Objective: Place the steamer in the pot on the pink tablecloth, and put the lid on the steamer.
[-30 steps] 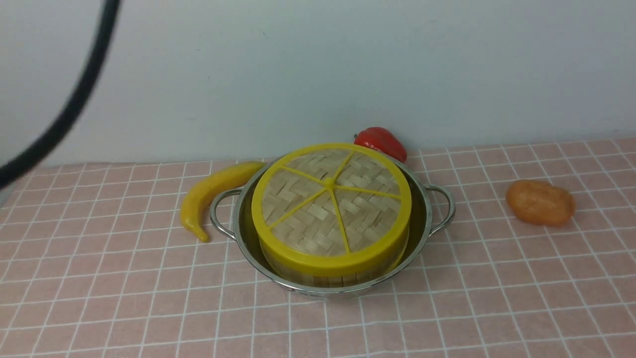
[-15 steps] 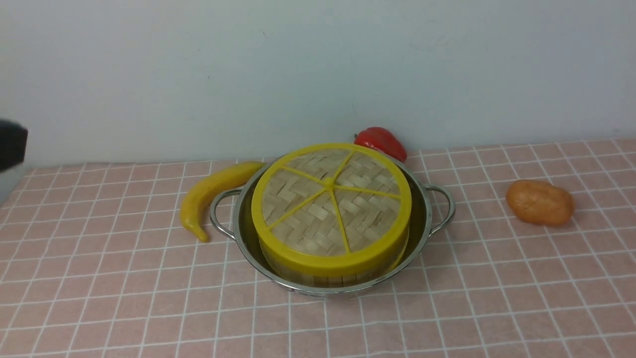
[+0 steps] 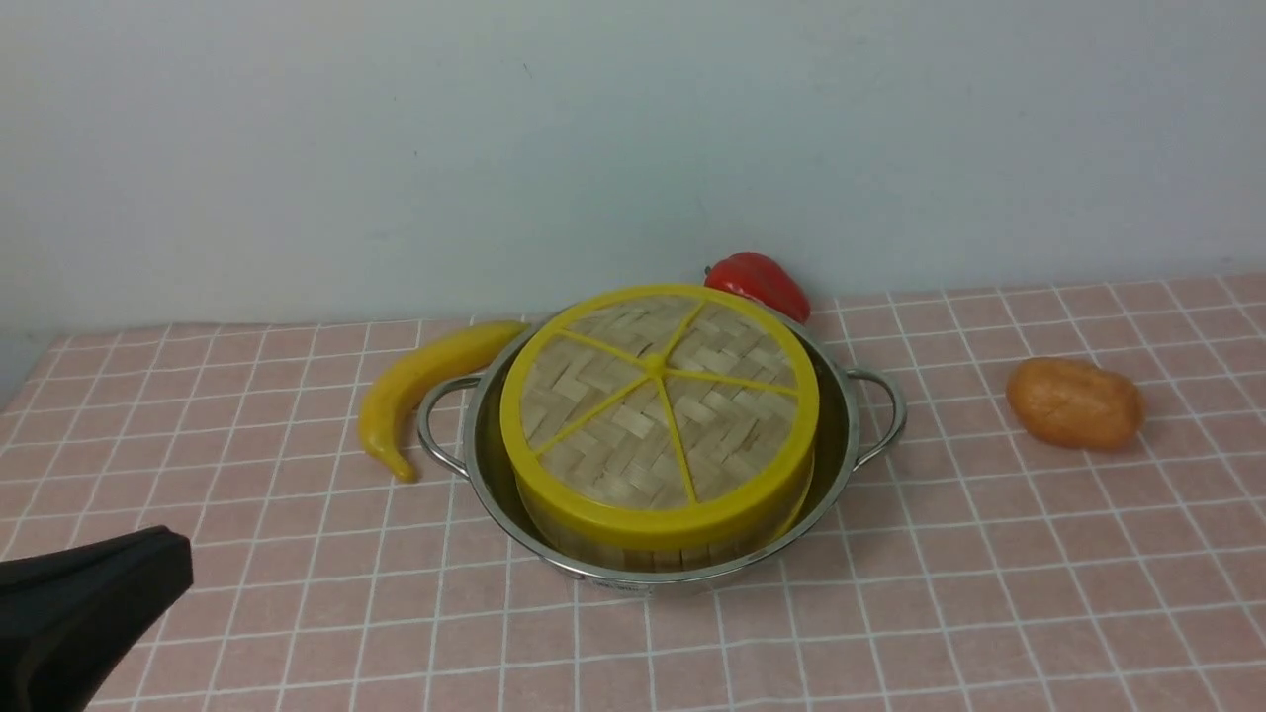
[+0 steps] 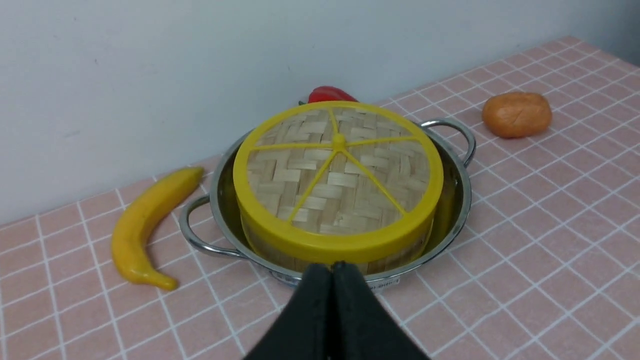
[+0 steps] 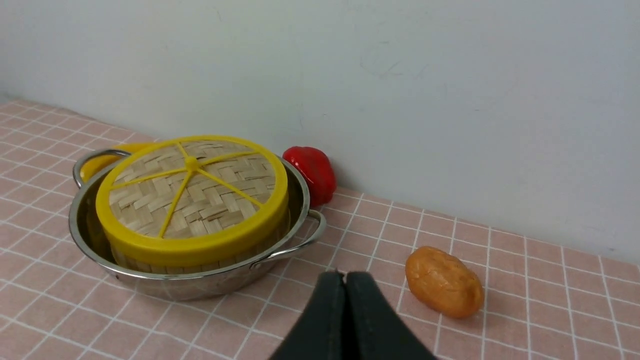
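In the front view, the pot [image 3: 661, 465] sits on the pink tablecloth [image 3: 989, 593] that covers the tabletop, its two loop handles pointing out to either side. The steamer [image 3: 658, 539] stands inside the pot, only a strip of its bamboo wall showing below the lid [image 3: 658, 410], which lies flat on top of it and covers it fully. A yellow banana [image 3: 420, 391] lies just beside the pot's left handle, a red pepper [image 3: 757, 284] sits close behind the pot against the wall, and an orange potato [image 3: 1075, 402] rests well apart from the pot on its right. A dark part of the left arm [image 3: 84, 613] shows in the near corner, left of the pot and clear of it; this view does not tell how its fingers stand. In the left wrist view, the left hand [image 4: 332, 272] has its two black fingers pressed together with nothing between them, their tips in front of the pot's [image 4: 452, 200] near rim, the lid [image 4: 337, 175] seated squarely above the steamer [image 4: 390, 257], the banana [image 4: 145, 227] beside one handle. In the right wrist view, the right hand [image 5: 345, 280] is likewise closed tight and empty, apart from the pot [image 5: 200, 285], between it and the potato [image 5: 444, 281], with the pepper [image 5: 312, 172] just behind the pot's rim.
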